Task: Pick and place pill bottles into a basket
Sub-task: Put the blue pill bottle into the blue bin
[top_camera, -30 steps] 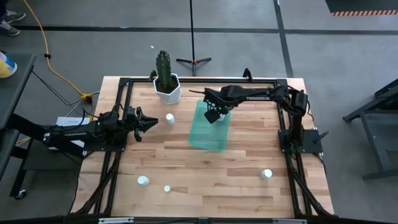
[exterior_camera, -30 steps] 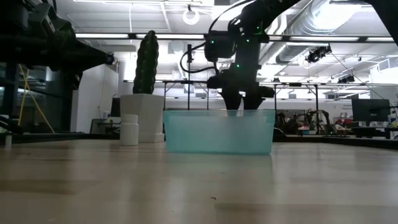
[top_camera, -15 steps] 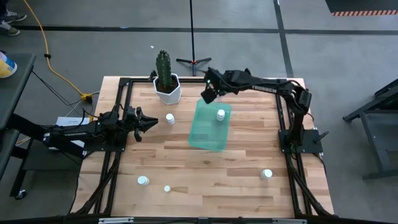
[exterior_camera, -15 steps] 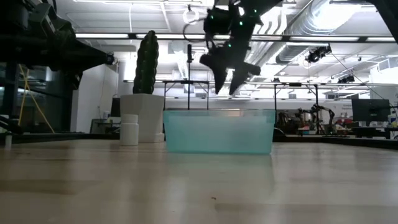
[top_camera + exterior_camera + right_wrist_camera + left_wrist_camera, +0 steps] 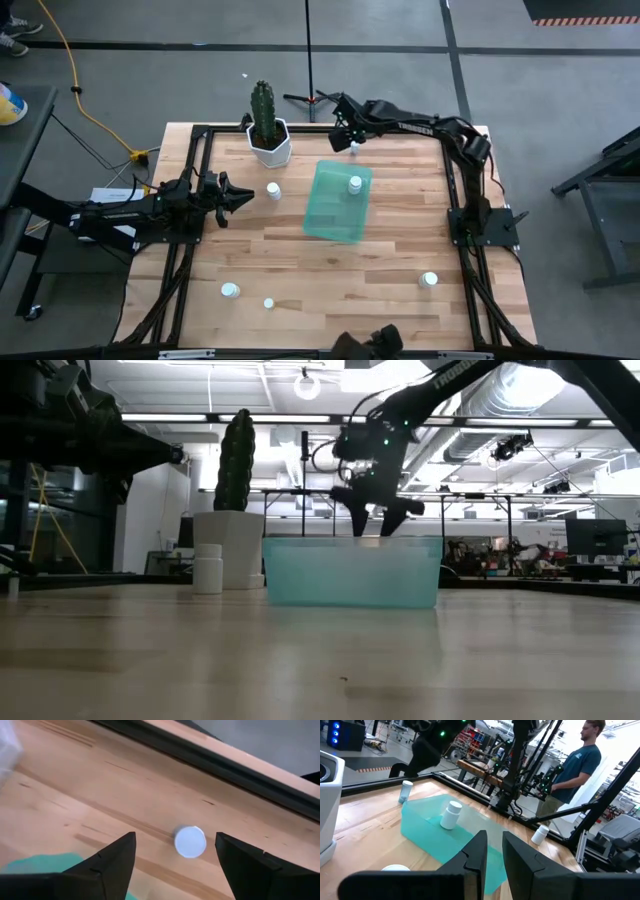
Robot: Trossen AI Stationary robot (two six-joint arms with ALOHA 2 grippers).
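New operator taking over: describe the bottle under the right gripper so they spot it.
Find the green basket mid-table. Just past its far short end, a white pill bottle stands on bare wood under the open right gripper. Unlike its neighbour inside the basket, it stands outside.

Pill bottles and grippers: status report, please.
Right gripper open above a bottle beyond the basket. One bottle in basket. Left gripper idle. Nothing blocking.

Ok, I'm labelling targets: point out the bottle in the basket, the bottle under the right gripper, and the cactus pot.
bottle in the basket (image 5: 355, 183), high view, on its cap.
bottle under the right gripper (image 5: 190, 841), right wrist view, on its cap.
cactus pot (image 5: 270, 148), high view, on its white rim.
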